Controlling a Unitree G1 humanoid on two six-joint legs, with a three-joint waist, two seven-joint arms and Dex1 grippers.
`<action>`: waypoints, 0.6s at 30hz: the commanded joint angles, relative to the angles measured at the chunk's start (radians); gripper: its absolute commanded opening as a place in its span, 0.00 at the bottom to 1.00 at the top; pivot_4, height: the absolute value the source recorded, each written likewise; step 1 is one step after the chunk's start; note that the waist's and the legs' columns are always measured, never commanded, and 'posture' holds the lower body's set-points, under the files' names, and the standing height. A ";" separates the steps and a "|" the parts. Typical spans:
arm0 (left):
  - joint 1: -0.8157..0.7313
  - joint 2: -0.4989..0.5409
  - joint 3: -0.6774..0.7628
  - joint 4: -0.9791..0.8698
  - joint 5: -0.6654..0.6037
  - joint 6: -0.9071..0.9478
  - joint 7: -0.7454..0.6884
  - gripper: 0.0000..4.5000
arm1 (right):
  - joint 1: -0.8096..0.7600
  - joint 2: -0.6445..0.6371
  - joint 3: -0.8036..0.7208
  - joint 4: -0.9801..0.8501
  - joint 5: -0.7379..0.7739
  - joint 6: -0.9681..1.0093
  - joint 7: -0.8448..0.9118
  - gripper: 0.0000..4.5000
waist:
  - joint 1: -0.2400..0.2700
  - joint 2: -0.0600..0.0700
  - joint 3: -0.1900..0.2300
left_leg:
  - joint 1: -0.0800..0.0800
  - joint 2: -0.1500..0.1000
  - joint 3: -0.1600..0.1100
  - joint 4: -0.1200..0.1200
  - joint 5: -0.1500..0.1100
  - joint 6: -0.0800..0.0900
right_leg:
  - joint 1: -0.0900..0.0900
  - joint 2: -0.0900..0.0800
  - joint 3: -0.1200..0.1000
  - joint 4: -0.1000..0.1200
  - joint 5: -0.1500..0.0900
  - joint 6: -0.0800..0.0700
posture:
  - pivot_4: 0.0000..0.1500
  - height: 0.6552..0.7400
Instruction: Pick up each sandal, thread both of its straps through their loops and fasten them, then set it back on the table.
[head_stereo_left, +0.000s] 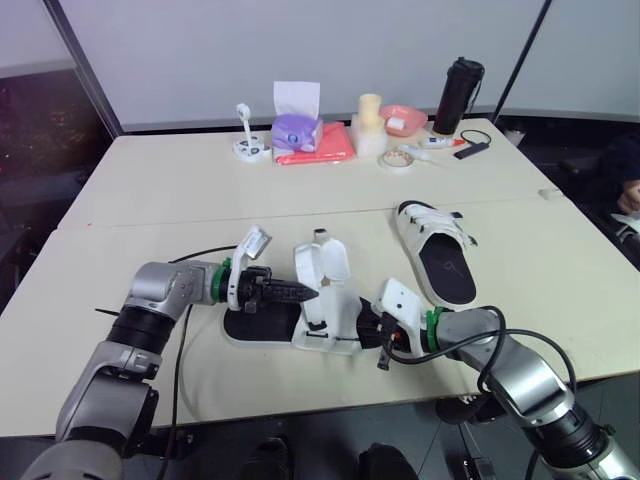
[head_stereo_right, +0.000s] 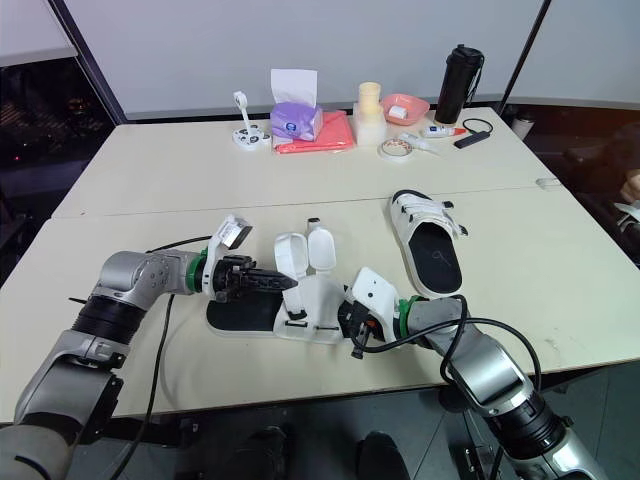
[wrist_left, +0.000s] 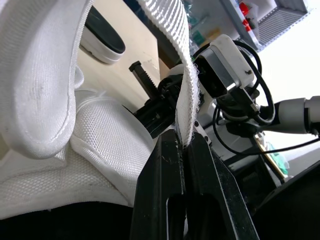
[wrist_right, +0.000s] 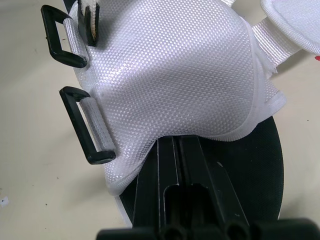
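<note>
Gripping one sandal (head_stereo_left: 335, 312), two end effectors (head_stereo_left: 306, 292) (head_stereo_left: 368, 327)

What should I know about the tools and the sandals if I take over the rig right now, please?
Left tool: shut on a strap of the near sandal.
Right tool: shut on that sandal's white upper.
Near sandal lies on the table between the arms; its black loops are empty, both straps open.
Far sandal lies to the right, straps seemingly fastened.
Left to do: thread and fasten both near straps.
</note>
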 joint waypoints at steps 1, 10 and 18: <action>-0.023 0.001 0.029 -0.009 -0.009 0.011 -0.028 0.01 | 0.013 0.004 0.028 0.014 -0.016 0.023 -0.011 0.00 | 0.000 0.000 0.000 | 0.000 0.000 0.000 0.000 0.000 0.000 | 0.000 0.000 0.000 0.000 0.000 0.000 | 1.00 0.93; -0.015 0.003 0.048 -0.035 -0.025 0.054 -0.046 0.01 | 0.014 0.010 0.031 0.017 -0.018 0.022 -0.017 0.00 | -0.001 0.000 0.000 | 0.000 0.000 0.000 0.000 0.000 0.000 | 0.000 0.000 0.000 0.000 0.000 0.000 | 1.00 0.93; 0.004 0.007 0.028 -0.066 -0.009 0.047 -0.065 0.01 | 0.015 0.011 0.033 0.015 -0.017 0.023 -0.023 0.00 | -0.002 0.000 0.000 | 0.000 0.000 0.000 0.000 0.000 0.000 | 0.000 0.000 0.000 0.000 0.000 0.000 | 1.00 0.93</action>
